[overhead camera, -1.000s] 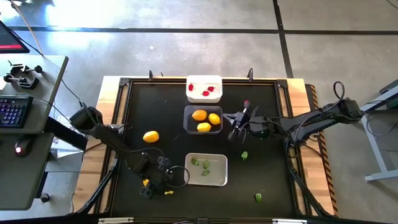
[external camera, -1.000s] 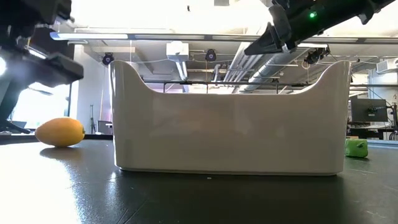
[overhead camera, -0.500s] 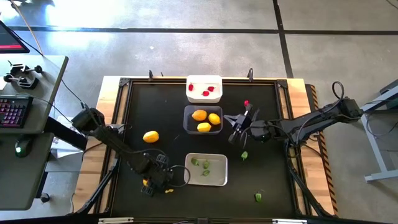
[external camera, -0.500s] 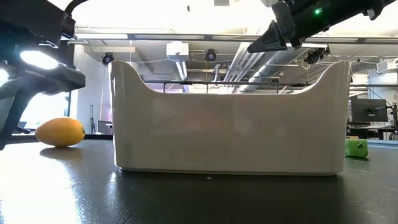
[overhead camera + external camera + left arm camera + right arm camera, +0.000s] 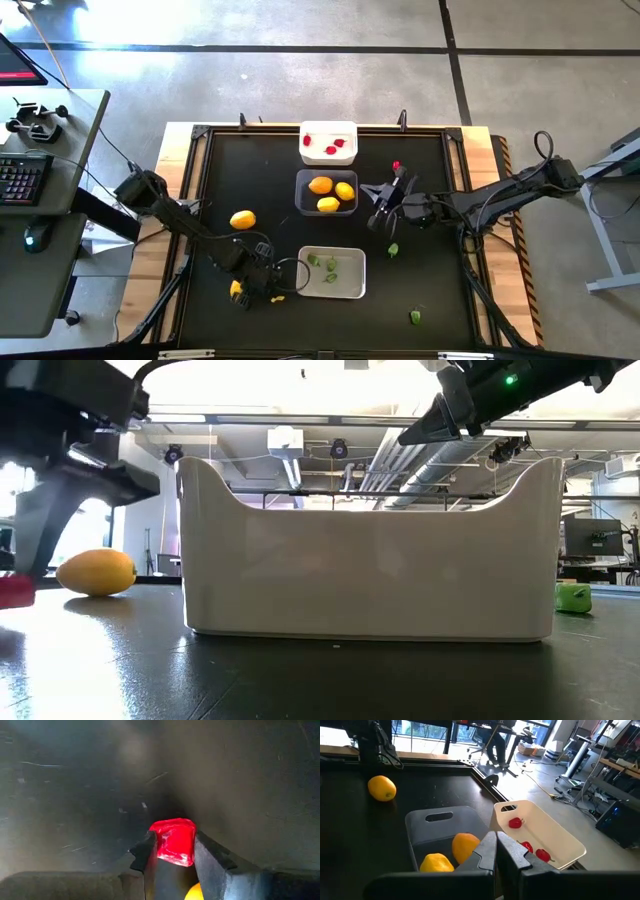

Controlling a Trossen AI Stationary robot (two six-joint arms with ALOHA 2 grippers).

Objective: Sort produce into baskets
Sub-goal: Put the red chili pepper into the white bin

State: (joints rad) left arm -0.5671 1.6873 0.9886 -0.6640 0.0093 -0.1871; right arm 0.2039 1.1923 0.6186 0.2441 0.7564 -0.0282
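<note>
As the left gripper's (image 5: 172, 865) fingers (image 5: 210, 860) are drawing in from the wider spread they had a second ago, I am watching them close onto a small red pepper, which is sitting between the two tips near the front-left of the black table (image 5: 270, 180). They look to be touching it on both sides, though I am judging the grip as only just forming. In the overhead view that gripper has shifted a little toward the pale grey basket (image 5: 352, 288), and a scrap of yellow is showing right beside it that I cannot identify.

I take this as the pick of a stray pepper, so the carry to the white basket (image 5: 329, 131) at the far edge should be the next leg, and that is a long reach across the table.

I am reading the containers this way: the white basket is holding red peppers (image 5: 516, 822); the dark basket (image 5: 303, 200) in the middle is holding three lemons (image 5: 321, 185); the pale grey basket nearest me is holding a few green peppers.

One loose lemon (image 5: 242, 220) is lying on the table left of the dark basket, and two green pieces (image 5: 393, 250) are lying out on the right side, so sorting is still partway.

The right gripper (image 5: 496, 851) is hovering just right of the dark basket with its fingers pressed together on nothing that I can see.
</note>
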